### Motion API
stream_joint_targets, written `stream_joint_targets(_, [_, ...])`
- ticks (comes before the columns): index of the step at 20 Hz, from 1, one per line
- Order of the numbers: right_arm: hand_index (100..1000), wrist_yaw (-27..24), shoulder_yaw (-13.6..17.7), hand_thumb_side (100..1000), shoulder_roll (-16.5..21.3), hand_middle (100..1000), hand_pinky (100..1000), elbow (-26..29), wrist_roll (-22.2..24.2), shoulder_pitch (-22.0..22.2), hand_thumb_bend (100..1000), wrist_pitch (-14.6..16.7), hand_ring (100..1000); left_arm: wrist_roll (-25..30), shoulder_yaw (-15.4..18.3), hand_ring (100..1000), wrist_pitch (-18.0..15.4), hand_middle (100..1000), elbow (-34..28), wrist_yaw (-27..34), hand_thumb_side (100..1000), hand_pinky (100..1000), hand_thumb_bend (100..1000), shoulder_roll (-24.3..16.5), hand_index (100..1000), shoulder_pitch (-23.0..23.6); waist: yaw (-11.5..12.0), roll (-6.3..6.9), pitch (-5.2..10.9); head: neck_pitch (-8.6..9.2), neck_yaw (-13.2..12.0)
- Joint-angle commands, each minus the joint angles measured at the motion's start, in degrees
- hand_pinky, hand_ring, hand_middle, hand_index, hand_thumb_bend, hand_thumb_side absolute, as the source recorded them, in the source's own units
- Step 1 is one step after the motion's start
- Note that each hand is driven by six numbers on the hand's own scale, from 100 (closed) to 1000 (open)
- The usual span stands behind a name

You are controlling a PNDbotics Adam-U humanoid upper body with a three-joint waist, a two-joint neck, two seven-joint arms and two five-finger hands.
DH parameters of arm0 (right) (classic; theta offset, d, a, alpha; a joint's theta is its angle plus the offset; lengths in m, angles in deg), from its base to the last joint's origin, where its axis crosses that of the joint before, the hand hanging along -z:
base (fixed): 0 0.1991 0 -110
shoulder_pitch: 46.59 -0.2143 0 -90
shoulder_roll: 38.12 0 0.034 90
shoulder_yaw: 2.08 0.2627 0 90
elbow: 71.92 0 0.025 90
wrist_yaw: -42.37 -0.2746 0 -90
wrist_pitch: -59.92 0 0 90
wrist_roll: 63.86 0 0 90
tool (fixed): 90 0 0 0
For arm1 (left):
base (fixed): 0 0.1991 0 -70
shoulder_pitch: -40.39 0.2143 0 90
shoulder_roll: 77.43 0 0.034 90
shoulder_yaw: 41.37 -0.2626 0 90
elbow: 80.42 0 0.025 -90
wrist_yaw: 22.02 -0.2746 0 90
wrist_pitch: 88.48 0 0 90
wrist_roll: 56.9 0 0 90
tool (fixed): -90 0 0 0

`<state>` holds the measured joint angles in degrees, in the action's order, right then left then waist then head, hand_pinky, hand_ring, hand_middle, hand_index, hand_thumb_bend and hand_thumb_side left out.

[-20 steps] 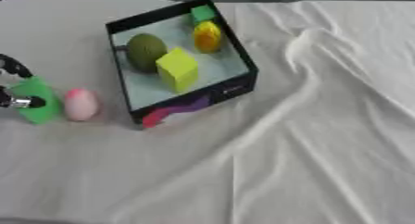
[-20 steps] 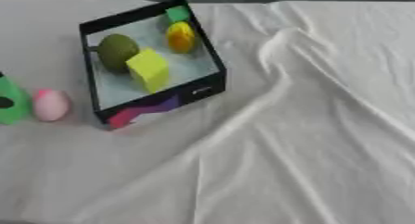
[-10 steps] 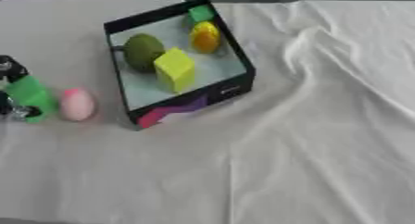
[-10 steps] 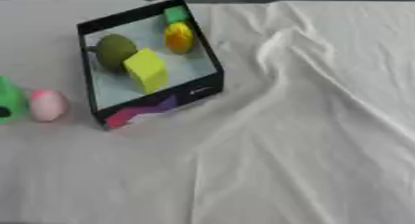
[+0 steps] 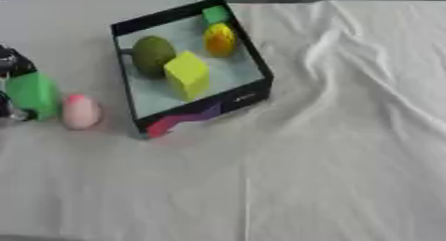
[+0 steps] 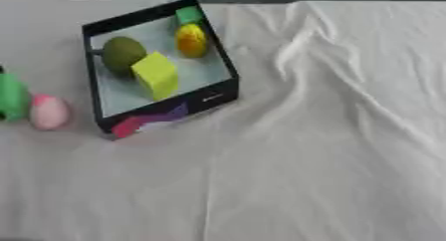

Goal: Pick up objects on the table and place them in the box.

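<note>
Left eye view shows the left hand (image 5: pixel 10 65) at the left edge, well left of the box (image 5: pixel 248 88), its fingers apparently closed on the green block (image 5: pixel 33 94), with the pink egg (image 5: pixel 80 111) just beside it.

Right of the box (image 5: pixel 191 113) the cloth-covered desk (image 5: pixel 348 160) lies bare. Left of the box, a pink egg-shaped object (image 5: pixel 80 111) and green block (image 5: pixel 33 94) stand close together, narrowing passage.

Light: bright, even, diffuse.
Shadows: faint, soft, beside the box (image 5: pixel 187 70).
Focus: whole frame blurred, edges smeared.
</note>
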<state>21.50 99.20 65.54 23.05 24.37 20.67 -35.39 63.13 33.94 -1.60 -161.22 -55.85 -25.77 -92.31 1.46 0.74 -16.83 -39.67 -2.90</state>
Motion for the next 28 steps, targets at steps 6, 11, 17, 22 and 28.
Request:
stream_joint_targets(6, [864, -1.14, -0.5, 598, 1.35, 775, 870, 0.86, 1.1, -3.77, 100, -0.17, 749, 1.58, -6.85, 637, -4.84, 519, 0.15, 0.7, 100, 727, 443, 13.61, 581, -18.68, -0.95, 0.63, 2.21, 0.73, -0.76])
stream_joint_targets(11, [863, -1.51, -0.98, 604, 0.24, 774, 869, 0.97, 1.71, -5.25, 100, -0.61, 748, -0.74, -7.77, 687, -10.71, 583, 9.8, -5.39, 100, 745, 501, 22.06, 639, -21.87, -2.55, 0.71, 1.64, 1.29, -1.73])
stream_joint_targets(17, [862, -1.41, -0.91, 610, -0.29, 773, 869, 0.81, 1.67, -4.89, 100, -0.86, 746, -5.0, -4.49, 949, -13.81, 869, 19.69, -9.93, 360, 929, 519, 26.67, 962, -23.53, -2.64, 0.53, 1.62, 1.25, -1.83])
stream_joint_targets(22, [861, -1.46, -1.19, 609, -0.54, 772, 868, 0.85, 1.81, -4.98, 100, -1.0, 746, -6.63, -3.08, 946, -14.9, 864, 20.15, -9.42, 597, 921, 634, 27.05, 979, -24.27, -2.32, 0.29, 1.89, 1.4, -1.67])
stream_joint_targets(28, [861, -1.21, -0.98, 606, -0.03, 772, 868, 0.88, 1.52, -4.27, 100, -0.91, 746, -7.74, -2.98, 904, -13.05, 813, 13.42, -3.29, 306, 896, 451, 23.41, 893, -22.66, -1.37, 0.38, 2.25, 0.74, -0.77])
